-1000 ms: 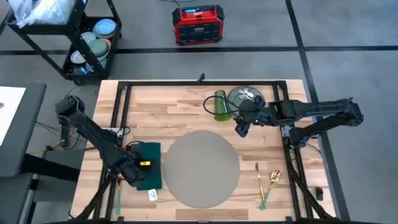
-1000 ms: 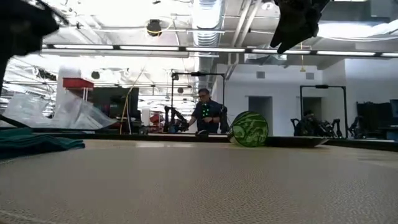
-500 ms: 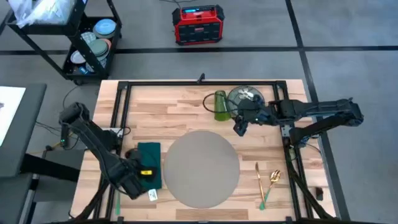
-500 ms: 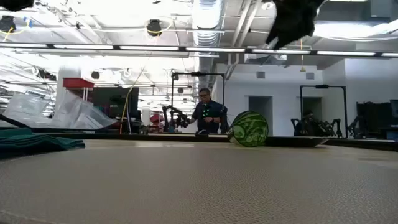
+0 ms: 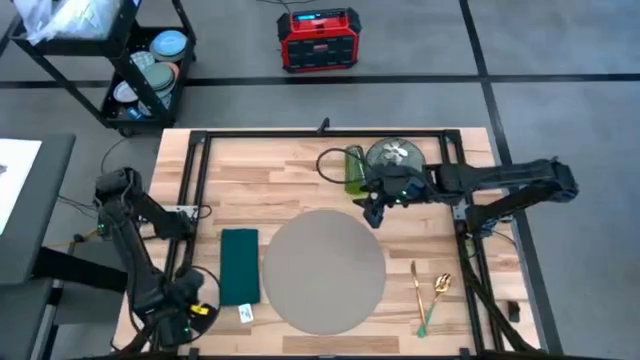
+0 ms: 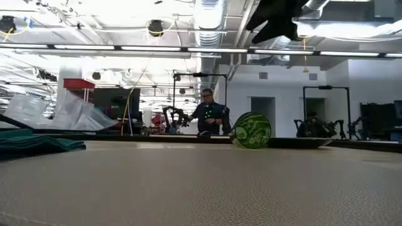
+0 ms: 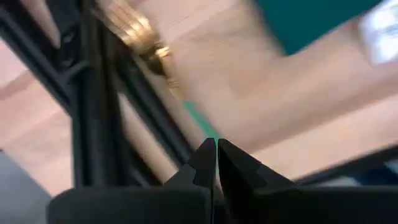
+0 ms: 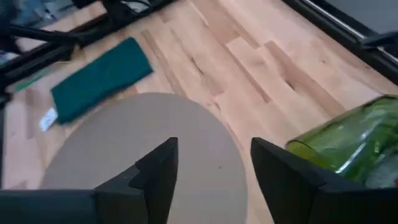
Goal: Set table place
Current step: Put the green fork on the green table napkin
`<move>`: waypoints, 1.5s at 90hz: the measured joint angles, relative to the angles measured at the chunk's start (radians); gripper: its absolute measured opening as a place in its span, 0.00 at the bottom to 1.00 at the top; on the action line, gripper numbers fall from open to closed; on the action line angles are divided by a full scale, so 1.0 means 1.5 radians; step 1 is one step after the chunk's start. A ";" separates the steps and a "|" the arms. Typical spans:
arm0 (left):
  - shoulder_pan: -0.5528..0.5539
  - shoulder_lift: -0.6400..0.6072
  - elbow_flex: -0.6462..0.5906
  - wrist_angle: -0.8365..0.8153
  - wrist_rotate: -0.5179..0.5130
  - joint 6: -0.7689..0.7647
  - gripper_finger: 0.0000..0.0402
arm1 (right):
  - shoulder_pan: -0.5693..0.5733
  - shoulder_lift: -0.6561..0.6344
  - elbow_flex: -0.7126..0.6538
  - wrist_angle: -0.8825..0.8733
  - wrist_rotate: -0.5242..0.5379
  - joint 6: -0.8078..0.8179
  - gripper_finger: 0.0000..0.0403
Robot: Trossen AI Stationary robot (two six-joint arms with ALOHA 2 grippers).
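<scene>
- Your table (image 5: 270, 175) is a light wooden butcher-block top with black frame rails; it carries everything below.
- The place (image 5: 324, 270), a large flat round grey mat, lies flat near the middle of the tabletop, closer to the near edge, with nothing on it.
- You have a dark green napkin (image 5: 240, 266) lying flat just beside the mat's left rim, and a small white tag (image 5: 246, 314) sits at the napkin's near end.
- Toward the far edge, a floral plate (image 5: 393, 157) sits right of centre, and a green glass (image 5: 355, 169) lies on its side just beside it, on its left.
- Near the near right corner you see gold cutlery (image 5: 440, 286) with a green-handled piece, lying well apart from the mat's right rim.
- Your right gripper (image 5: 374, 208) hangs above the tabletop between the glass and the mat's far rim; its fingers (image 8: 158, 171) stand spread apart and hold nothing.
- Your left gripper (image 5: 186, 318) is at the near left corner, over the frame rail; its fingertips (image 7: 206, 160) are pressed together with nothing between them.
- A person (image 6: 208, 117) stands far off in the room beyond the table.
</scene>
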 joint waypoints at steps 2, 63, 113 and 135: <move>-0.005 -0.001 -0.013 0.008 0.000 -0.001 0.00 | 0.003 -0.002 0.002 -0.003 0.000 0.001 0.41; 0.007 0.003 -0.128 0.210 0.033 0.444 0.00 | 0.038 -0.006 0.072 -0.006 0.005 0.006 0.25; -0.044 0.055 -0.179 0.310 0.015 0.483 0.00 | 0.042 -0.006 0.072 -0.008 0.002 0.033 0.25; 0.010 0.034 -0.177 0.308 0.007 0.503 0.00 | 0.037 -0.009 0.080 -0.006 -0.003 0.021 0.25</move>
